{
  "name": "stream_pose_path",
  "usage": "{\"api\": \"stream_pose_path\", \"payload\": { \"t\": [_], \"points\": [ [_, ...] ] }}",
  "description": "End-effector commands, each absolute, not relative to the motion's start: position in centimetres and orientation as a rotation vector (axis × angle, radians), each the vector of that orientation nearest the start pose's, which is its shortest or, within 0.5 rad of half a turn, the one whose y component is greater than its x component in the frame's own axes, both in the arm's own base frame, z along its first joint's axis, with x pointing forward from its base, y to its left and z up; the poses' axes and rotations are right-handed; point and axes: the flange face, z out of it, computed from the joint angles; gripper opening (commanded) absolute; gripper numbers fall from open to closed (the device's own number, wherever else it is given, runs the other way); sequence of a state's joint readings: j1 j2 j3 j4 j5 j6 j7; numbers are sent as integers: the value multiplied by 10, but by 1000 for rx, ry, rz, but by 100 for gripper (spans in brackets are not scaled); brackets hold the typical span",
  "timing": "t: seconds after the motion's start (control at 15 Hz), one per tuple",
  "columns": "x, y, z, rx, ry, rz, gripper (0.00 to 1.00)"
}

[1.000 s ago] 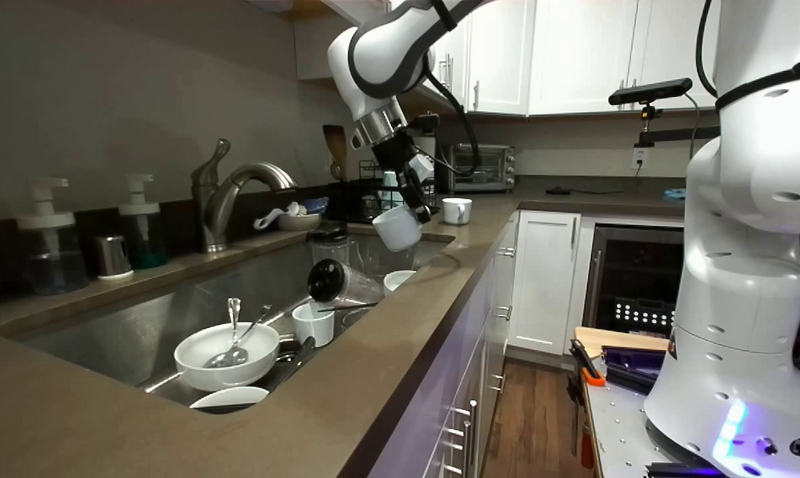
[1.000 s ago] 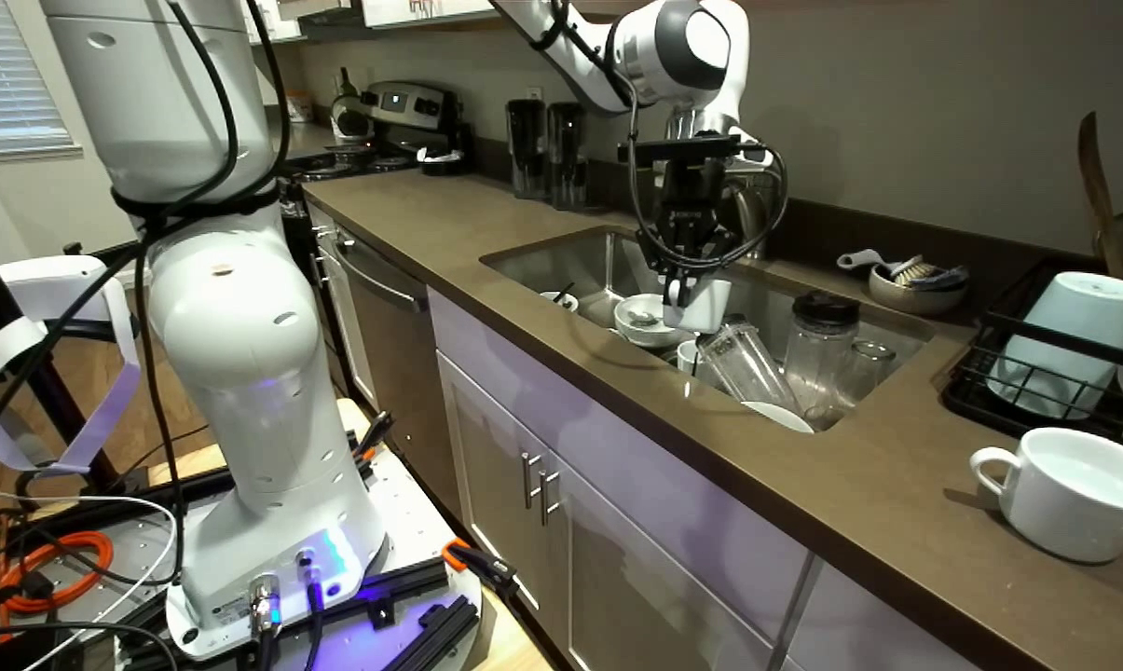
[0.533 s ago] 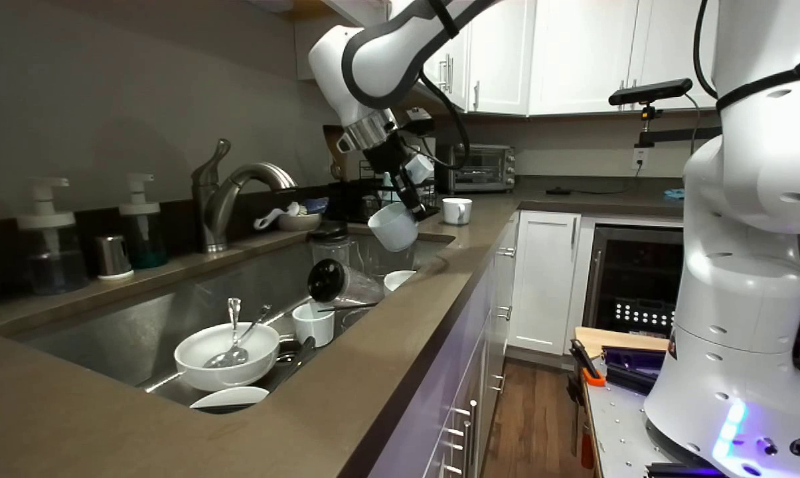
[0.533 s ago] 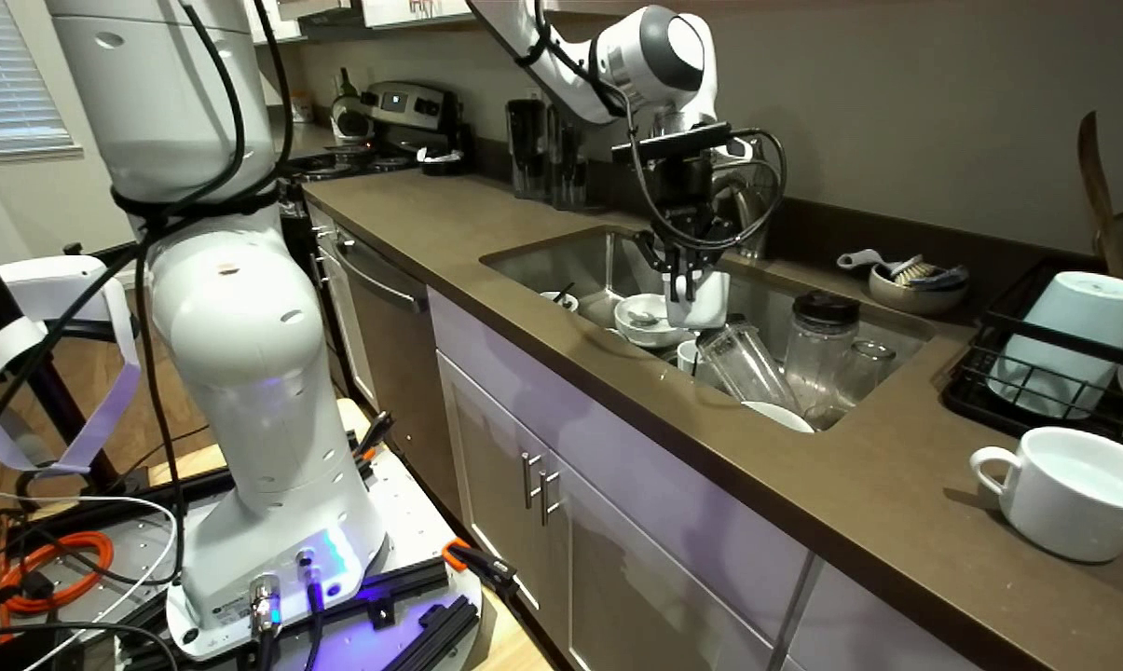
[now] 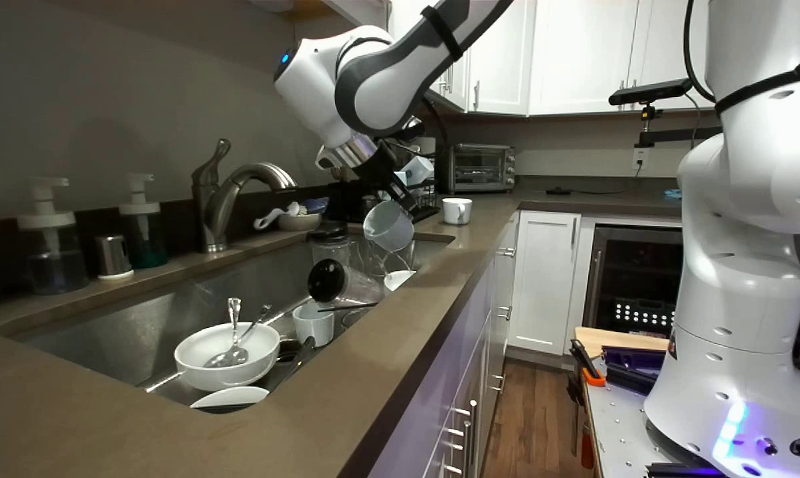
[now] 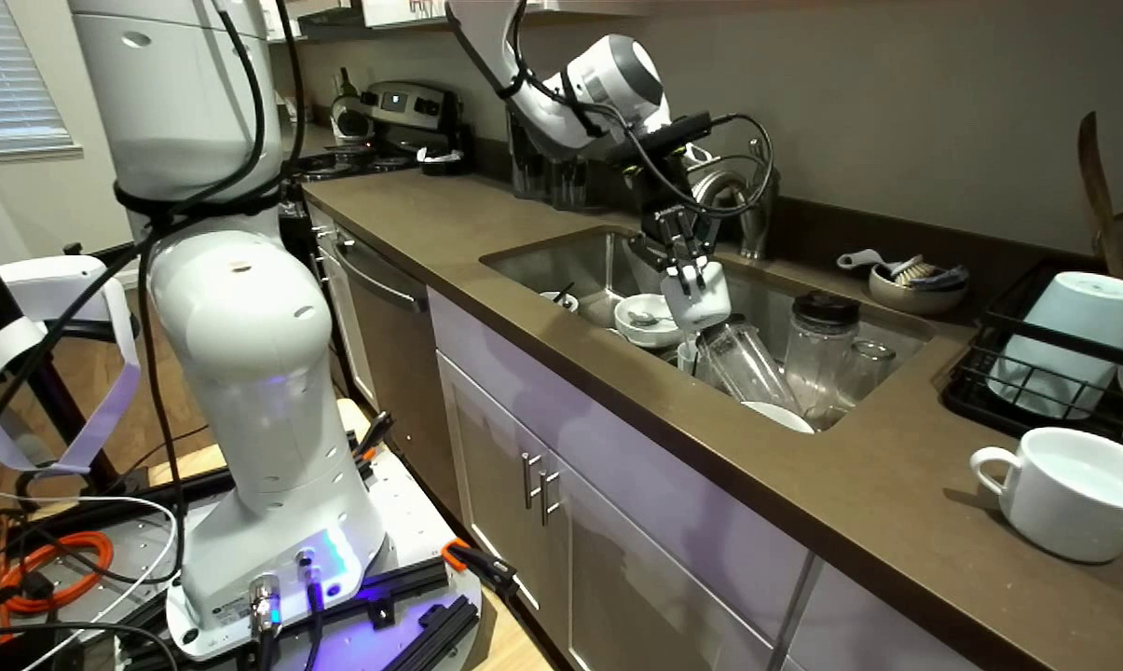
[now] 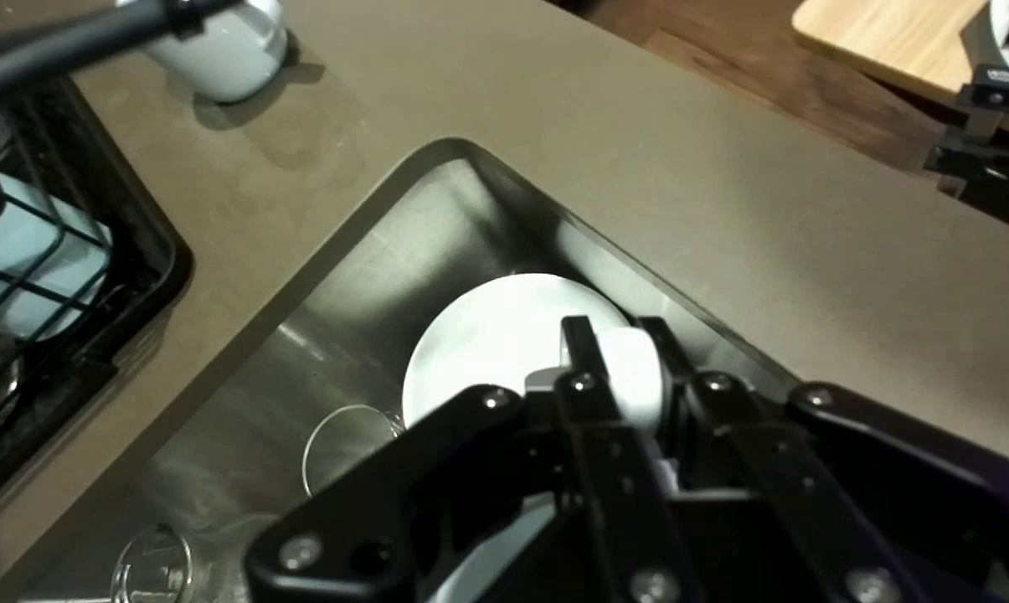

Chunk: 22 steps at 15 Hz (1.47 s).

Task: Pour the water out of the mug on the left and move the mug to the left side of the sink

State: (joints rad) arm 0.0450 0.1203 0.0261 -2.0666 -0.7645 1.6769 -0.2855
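The white mug [image 5: 388,227] hangs tilted over the far part of the steel sink [image 5: 101,345], its opening turned to the side in an exterior view. It also shows in an exterior view [image 6: 698,296], tipped above the dishes. My gripper [image 5: 405,199] is shut on the mug's handle. In the wrist view the handle [image 7: 635,377] sits between the two fingertips [image 7: 617,331], and most of the mug's body is hidden behind the gripper. I cannot make out any water in or below it. The chrome faucet [image 5: 224,199] stands behind the sink.
A second white mug [image 6: 1074,494] stands on the counter beside the black dish rack [image 6: 999,391]. The sink holds a clear blender jar [image 6: 747,363], a lidded jar [image 6: 820,340], a white bowl [image 5: 227,358], a white cup [image 5: 313,324] and a white dish [image 7: 487,335].
The gripper and wrist have tilted further, and the mug has turned with them so more of its inside shows. The mug has shifted slightly left in an exterior view. The grip is unchanged.
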Motion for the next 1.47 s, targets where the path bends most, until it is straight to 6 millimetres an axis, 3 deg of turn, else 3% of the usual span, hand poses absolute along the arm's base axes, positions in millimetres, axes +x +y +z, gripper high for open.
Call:
{"api": "stream_pose_path", "payload": {
  "t": [0.0,0.4,0.8,1.4],
  "points": [
    [523,-22,362,2058,804,-798,4],
    [522,-15,349,1729,846,-852,4],
    [523,-12,348,1420,809,-847,4],
    [519,-18,351,1235,698,-909,4]
  ]
}}
